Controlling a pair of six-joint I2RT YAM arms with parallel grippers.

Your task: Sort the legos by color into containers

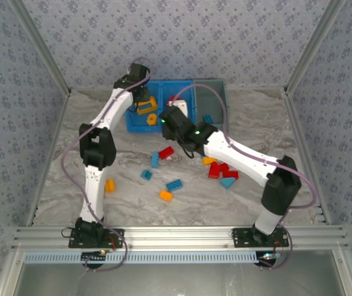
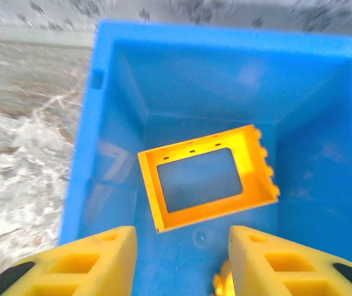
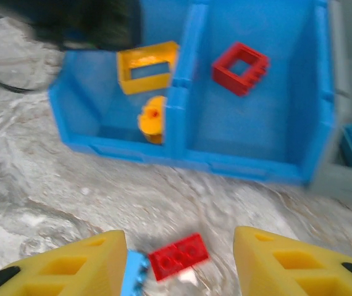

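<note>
Above left blue bin (image 2: 117,92), left arm (image 1: 115,106) stretched, left fingers (image 2: 83,265) apart, right fingers (image 3: 287,265) apart

**No legible writing**

No word, number, label or brand mark can be read on the bins (image 3: 225,163) or the bricks (image 1: 174,184). The walls (image 1: 182,37) carry a repeating flower-like pattern, not letters. Both wrist views are too blurred for fine print.
</note>
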